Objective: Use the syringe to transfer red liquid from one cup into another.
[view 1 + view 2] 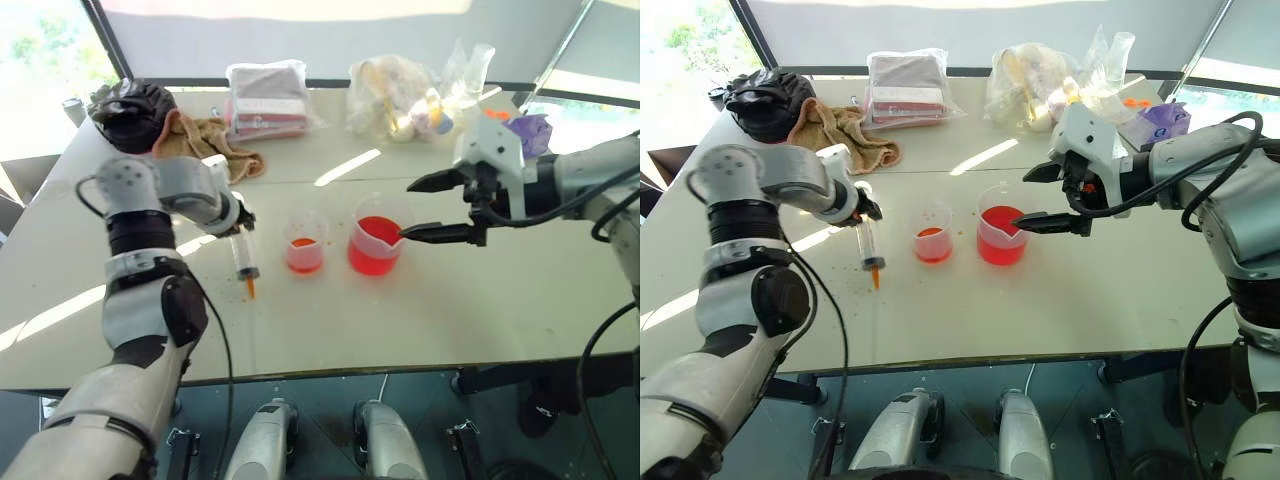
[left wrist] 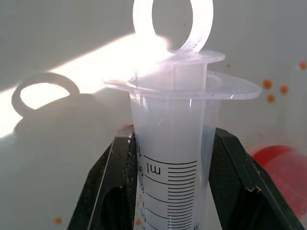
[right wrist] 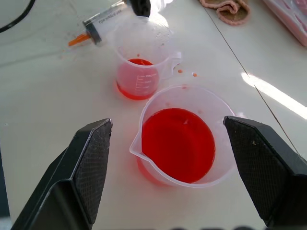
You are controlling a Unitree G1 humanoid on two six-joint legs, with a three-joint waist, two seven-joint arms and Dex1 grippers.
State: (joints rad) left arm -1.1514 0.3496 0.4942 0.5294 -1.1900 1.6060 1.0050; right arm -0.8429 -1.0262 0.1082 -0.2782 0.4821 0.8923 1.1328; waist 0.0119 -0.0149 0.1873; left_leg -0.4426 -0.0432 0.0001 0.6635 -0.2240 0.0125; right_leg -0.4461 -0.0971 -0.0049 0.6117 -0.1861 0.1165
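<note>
While the left claw [image 1: 240,222] clamps tight on the syringe [image 1: 245,262], the barrel slants nearly flat, orange tip towards the robot just above the table [image 1: 420,310], at nine o'clock from the small cup [image 1: 305,243]. The beaker [image 1: 376,235] of red liquid [image 3: 178,143] stands at the cup's three o'clock. The right claw [image 1: 432,207] gapes wide, empty, its lower finger beside the beaker's rim.

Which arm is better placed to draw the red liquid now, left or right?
Left: the left gripper is shut on the syringe, tip beside the small cup. The right gripper is open, holding nothing.
</note>
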